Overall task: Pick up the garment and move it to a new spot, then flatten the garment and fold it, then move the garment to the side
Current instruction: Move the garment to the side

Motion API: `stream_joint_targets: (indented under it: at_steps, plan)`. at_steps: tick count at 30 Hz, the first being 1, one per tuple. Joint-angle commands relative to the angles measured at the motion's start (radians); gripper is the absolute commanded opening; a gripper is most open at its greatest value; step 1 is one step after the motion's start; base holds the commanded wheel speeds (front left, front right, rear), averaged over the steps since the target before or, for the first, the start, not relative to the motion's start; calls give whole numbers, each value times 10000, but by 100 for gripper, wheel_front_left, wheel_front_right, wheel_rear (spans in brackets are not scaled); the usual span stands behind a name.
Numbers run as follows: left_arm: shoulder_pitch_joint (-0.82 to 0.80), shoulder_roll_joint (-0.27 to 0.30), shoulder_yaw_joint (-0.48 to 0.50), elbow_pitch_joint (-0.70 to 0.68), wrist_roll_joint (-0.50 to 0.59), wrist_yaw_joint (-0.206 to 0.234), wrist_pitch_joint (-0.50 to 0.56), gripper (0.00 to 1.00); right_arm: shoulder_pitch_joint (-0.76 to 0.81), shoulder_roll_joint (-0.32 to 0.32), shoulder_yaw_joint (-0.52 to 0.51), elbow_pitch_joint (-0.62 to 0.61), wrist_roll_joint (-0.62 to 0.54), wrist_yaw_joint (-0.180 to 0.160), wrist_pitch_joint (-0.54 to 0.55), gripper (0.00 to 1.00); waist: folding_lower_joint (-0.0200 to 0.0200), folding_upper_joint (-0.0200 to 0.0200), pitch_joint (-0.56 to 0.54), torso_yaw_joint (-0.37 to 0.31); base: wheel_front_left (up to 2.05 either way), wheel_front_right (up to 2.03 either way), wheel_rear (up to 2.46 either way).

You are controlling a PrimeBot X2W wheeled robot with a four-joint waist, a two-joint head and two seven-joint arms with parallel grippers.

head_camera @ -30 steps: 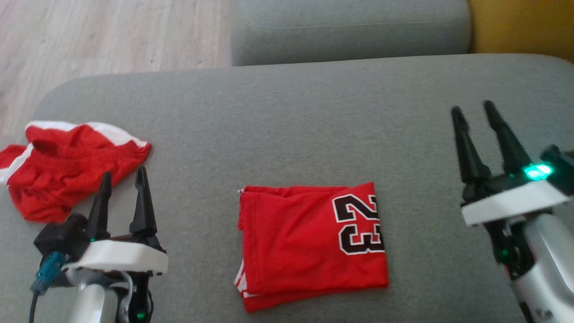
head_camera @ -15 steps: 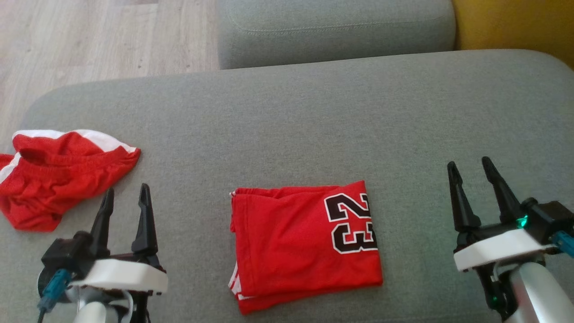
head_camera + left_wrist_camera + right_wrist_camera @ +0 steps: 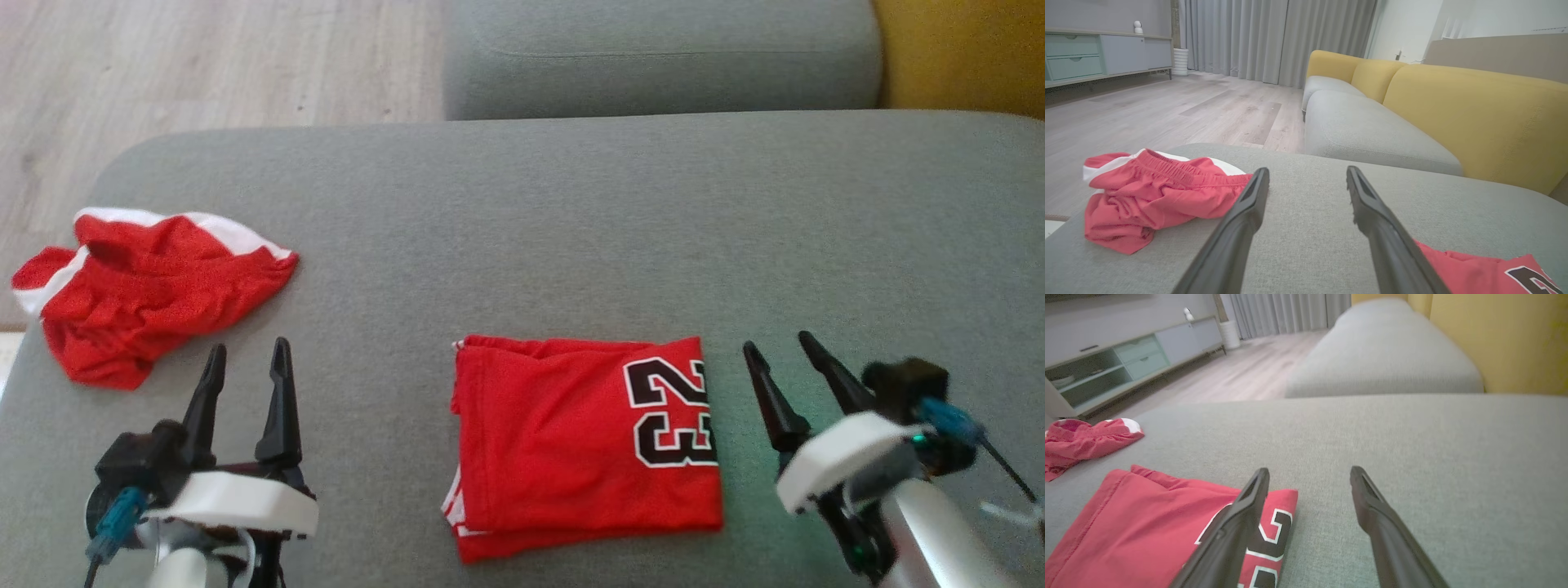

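A folded red garment (image 3: 584, 445) with a black number lies flat at lower centre, on a grey sofa seat (image 3: 531, 204). The left gripper (image 3: 249, 347) and right gripper (image 3: 775, 341) flank it, both open and empty. It looks light, soft and floppy, so pinch every layer at an edge. The left wrist view adds the elastic waistband on the crumpled red shorts (image 3: 1155, 192).

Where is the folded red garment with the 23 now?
In the head view the folded red garment lies flat at lower centre of the grey fabric sofa cushion, right of the crumpled red-and-white mesh shorts.
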State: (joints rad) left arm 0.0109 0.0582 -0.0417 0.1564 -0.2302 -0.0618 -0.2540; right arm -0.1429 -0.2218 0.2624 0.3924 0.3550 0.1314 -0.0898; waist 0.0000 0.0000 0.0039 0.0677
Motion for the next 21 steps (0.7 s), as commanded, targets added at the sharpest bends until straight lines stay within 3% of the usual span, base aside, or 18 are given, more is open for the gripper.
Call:
stream_joint_targets:
  at_steps: [1,8,14,20,21]
  plan:
    - [-624,35,410,-298,107,-31,-78,100,-714,87,212,-87,154,-7,288,100,0,0,42,199,0,0,0]
    - [-689,-25,428,-157,121,-92,-78,100,-1704,866,83,1790,681,-7,3256,100,0,0,144,653,0,0,0]
    - [-757,-49,480,-32,133,-146,-78,100,-2056,1137,-242,2864,779,-7,5994,100,0,0,194,896,0,0,0]
    - [-800,-64,491,-2,161,-166,-78,100,-2043,1303,-332,2753,1068,-7,6758,100,0,0,317,996,0,0,0]
    - [-814,-66,484,1,166,-171,-78,100,-2040,1319,-306,2651,1144,-7,6703,84,0,0,342,996,0,0,0]
